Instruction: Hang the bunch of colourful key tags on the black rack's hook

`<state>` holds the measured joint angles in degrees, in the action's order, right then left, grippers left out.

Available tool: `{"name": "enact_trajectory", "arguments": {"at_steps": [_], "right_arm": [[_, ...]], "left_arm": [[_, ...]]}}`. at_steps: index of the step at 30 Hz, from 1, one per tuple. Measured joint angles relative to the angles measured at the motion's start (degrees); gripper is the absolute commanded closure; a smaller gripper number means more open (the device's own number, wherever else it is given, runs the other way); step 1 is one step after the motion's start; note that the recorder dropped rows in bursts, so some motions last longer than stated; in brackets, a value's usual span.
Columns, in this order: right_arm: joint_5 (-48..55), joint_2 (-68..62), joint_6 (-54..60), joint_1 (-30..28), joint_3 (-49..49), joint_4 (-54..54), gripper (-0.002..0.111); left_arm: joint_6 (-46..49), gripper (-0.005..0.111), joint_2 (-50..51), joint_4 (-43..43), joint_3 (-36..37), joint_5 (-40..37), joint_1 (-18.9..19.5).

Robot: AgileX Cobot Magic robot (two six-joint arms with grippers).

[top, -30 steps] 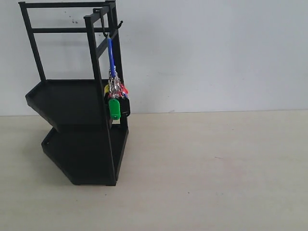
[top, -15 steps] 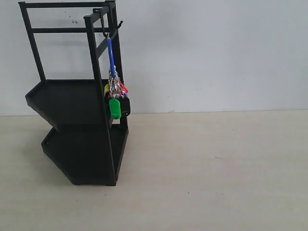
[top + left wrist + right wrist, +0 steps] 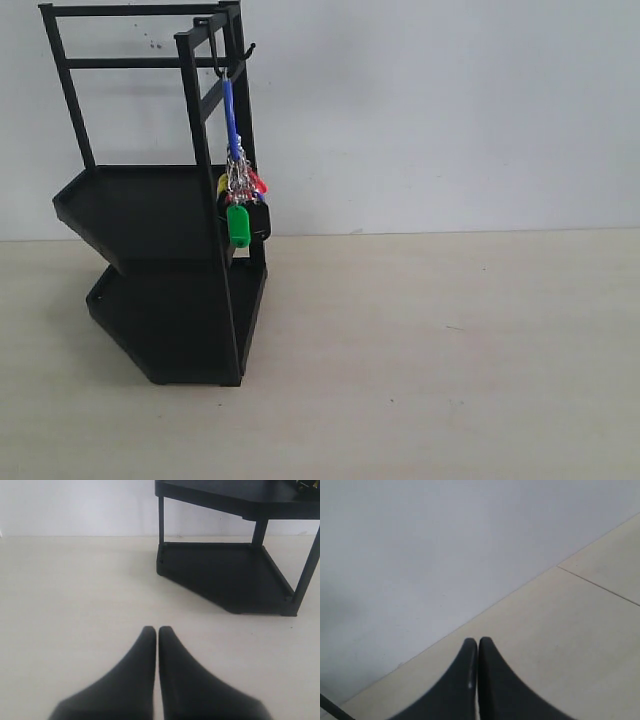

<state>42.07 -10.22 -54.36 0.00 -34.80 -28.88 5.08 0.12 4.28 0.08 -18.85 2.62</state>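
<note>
The colourful key tag bunch (image 3: 238,200) hangs by its blue loop from the hook (image 3: 243,52) at the top right of the black rack (image 3: 150,215), with a green tag lowest. No gripper appears in the exterior view. In the left wrist view my left gripper (image 3: 157,631) is shut with nothing in it, low over the table, a short way from the rack's lower tray (image 3: 225,577). My right gripper (image 3: 478,642) is shut and empty too, facing the white wall and the table's far edge.
The rack stands at the table's back left against a white wall (image 3: 440,110). The pale tabletop (image 3: 430,350) stretches to the right and front of it. A seam in the tabletop (image 3: 600,586) shows in the right wrist view.
</note>
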Motion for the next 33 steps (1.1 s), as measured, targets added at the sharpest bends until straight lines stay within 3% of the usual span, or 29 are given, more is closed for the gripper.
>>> {"name": "enact_trajectory", "arguments": {"at_steps": [12, 24, 33], "right_arm": [[0.0, 0.0, 10.6, 0.0, 0.0, 6.2, 0.109], [-3.8, 0.0, 43.2, 0.0, 0.0, 26.8, 0.109], [-5.1, 0.0, 47.6, 0.0, 0.0, 30.0, 0.109]], "left_arm": [[0.0, 0.102, 0.0, 0.0, 0.0, 0.0, 0.0], [0.0, 0.102, 0.0, 0.0, 0.0, 0.0, 0.0], [0.0, 0.102, 0.0, 0.0, 0.0, 0.0, 0.0]]}}
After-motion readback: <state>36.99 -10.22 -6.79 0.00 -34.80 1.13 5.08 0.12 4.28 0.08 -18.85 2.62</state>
